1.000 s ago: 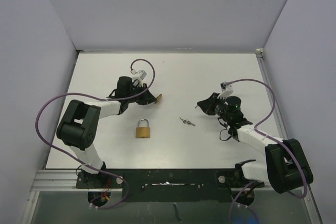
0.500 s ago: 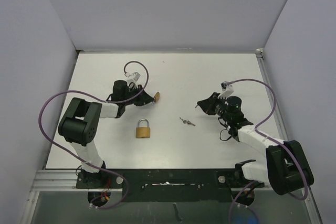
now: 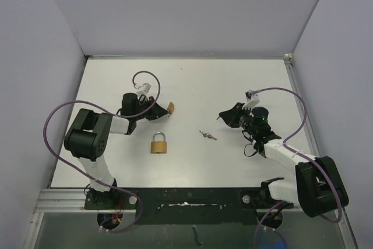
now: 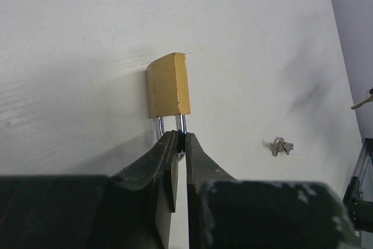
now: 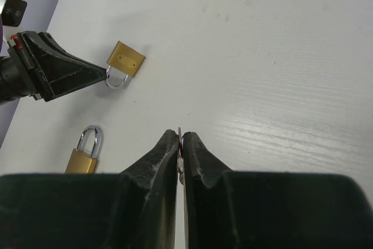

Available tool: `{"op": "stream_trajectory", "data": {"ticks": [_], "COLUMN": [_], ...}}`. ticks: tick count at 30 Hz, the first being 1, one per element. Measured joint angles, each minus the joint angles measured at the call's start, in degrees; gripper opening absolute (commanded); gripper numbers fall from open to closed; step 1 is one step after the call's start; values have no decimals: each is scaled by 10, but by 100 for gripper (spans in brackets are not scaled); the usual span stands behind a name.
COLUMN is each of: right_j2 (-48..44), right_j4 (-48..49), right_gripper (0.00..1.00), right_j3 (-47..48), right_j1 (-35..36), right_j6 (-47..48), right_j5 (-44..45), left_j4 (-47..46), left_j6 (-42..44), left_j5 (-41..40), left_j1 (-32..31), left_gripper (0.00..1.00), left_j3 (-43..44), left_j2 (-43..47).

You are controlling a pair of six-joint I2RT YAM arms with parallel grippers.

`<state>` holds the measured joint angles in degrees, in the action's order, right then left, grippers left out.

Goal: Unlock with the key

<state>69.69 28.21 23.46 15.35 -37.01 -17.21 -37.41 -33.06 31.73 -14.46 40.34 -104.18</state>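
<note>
My left gripper (image 4: 181,136) is shut on the silver shackle of a small brass padlock (image 4: 169,86), which it holds out over the white table. In the top view this padlock (image 3: 171,108) sticks out to the right of the left gripper (image 3: 162,111). My right gripper (image 5: 180,138) is shut on a thin key (image 5: 179,133) whose blade tip pokes out between the fingers. In the top view the right gripper (image 3: 222,115) is at mid-right, pointing left, well apart from the held padlock. The held padlock (image 5: 125,59) also shows in the right wrist view.
A second, larger brass padlock (image 3: 159,143) lies flat on the table in front of the left gripper and also shows in the right wrist view (image 5: 83,157). A small bunch of keys (image 3: 207,135) lies between the arms and also shows in the left wrist view (image 4: 280,146). Grey walls surround the table.
My left wrist has drawn back to the left with the small padlock held in it. The right arm, the loose padlock and the loose keys have not moved.
</note>
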Motion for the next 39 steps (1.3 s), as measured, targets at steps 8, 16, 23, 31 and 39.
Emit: {"op": "stream_trajectory", "data": {"ticks": [8,16,23,31,39], "right_j2": [0,0,0,0,0], "right_j4": [0,0,0,-1,0], "right_gripper": [0,0,0,0,0], "right_j3": [0,0,0,0,1], "right_j1": [0,0,0,0,0], "right_j6": [1,2,2,2,2], "right_j5": [0,0,0,0,-1], "left_j4": [-10,-13,-21,31,103], "left_j6": [-8,-9,-10,2,32], "left_j5": [0,-1,-2,-40,-79], "left_j1": [11,19,22,21,17], "left_gripper": [18,19,34,54,59], "left_j3": [-5,-12,-14,-14,7], "left_j2": [-3,-10,-18,15,50]}}
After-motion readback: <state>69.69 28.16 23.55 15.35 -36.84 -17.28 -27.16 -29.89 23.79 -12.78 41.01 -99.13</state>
